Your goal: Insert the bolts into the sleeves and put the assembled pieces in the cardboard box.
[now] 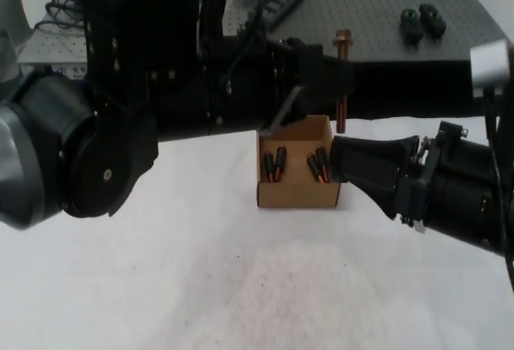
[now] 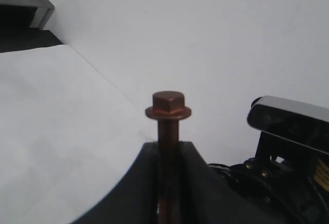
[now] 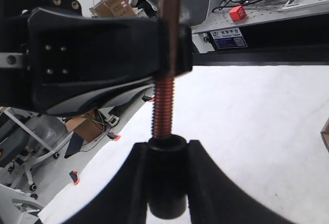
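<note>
Clamping bolt [image 2: 168, 107], left gripper [image 2: 168, 149] hangs by cardboard box [image 1: 297, 193] rim; right gripper [image 3: 167, 149] grasps sleeve [image 3: 167, 188].

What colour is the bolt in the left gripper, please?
Copper-brown bolt, clearest in the left wrist view.

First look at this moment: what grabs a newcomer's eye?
A copper bolt stands upright in the left gripper, its threaded end meeting the black sleeve held in the right gripper, near the cardboard box. Four assembled pieces already lie in that box.
</note>
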{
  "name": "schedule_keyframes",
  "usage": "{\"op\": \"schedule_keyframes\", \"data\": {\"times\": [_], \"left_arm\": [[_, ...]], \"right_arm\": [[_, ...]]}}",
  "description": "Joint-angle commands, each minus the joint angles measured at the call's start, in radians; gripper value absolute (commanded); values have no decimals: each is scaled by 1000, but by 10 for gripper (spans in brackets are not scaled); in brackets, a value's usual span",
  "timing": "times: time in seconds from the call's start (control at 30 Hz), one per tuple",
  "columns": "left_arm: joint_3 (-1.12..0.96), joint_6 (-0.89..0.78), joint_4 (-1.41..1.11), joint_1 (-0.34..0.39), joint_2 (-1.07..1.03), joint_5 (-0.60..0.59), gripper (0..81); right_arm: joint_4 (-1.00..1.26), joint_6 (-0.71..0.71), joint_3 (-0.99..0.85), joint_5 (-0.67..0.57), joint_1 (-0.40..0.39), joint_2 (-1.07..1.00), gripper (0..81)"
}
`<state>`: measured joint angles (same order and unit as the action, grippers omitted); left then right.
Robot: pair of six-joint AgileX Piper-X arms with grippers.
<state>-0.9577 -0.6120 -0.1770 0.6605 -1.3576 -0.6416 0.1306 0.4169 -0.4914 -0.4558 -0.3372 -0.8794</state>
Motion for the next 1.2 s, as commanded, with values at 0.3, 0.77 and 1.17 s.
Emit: {"op": "schedule_keyframes", "data": {"times": [0.3,0.77,1.17], "left_arm": [[-5,76,1,2,13,-112,6],[-5,218,29,2,13,-104,428],[182,370,364,-49,270,348,156]], "right_arm": [[124,-14,-3,63,-3,2,38],[122,-14,-3,116,18,2,38],[-51,-220,-256,221,150,-367,38]]}}
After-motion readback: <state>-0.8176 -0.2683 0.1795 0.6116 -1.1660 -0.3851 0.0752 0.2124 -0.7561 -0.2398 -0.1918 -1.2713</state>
